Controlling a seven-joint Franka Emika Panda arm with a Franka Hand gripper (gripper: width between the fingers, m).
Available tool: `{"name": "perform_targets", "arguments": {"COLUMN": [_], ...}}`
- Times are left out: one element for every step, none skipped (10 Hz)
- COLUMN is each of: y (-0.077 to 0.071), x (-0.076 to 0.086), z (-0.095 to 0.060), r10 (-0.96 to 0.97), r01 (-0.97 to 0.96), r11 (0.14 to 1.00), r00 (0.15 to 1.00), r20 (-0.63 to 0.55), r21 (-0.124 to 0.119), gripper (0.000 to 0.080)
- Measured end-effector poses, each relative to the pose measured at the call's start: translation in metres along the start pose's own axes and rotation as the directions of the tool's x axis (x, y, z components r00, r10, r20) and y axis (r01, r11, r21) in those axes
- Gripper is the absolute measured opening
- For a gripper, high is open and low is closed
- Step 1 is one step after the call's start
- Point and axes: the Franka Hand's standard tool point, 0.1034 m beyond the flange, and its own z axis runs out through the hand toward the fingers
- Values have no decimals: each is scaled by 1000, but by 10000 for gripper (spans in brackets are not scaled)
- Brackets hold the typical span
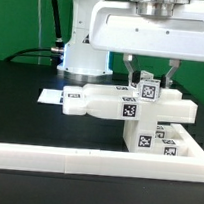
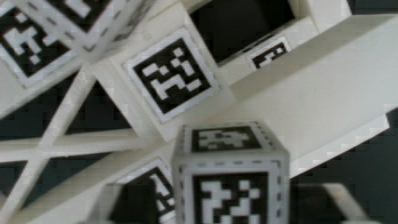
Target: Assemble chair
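On black table (image 1: 20,103), small tagged chair part (image 1: 100,105) sits between end effector (image 1: 148,72) fingers.

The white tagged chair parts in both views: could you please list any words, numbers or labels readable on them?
None: no words, brands or numbers are readable in either view.
The white matte plastic chair parts carry only small square black-and-white tags: patterns, not text.
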Motion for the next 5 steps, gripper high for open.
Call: {"name": "perform_targets", "arguments": {"y": [0, 0, 0, 0, 0], "x": [0, 0, 0, 0, 0], "z": [0, 0, 0, 0, 0], "r10": [21, 48, 110, 156, 245], "r01": [-21, -48, -110, -156, -245], "r11": [1000, 999, 994, 988, 970], "r00": [1000, 999, 994, 988, 970], "r20": [0, 0, 0, 1, 1], "r21": [0, 1, 1, 1, 1], "gripper": [285, 285, 285, 285, 285]}}
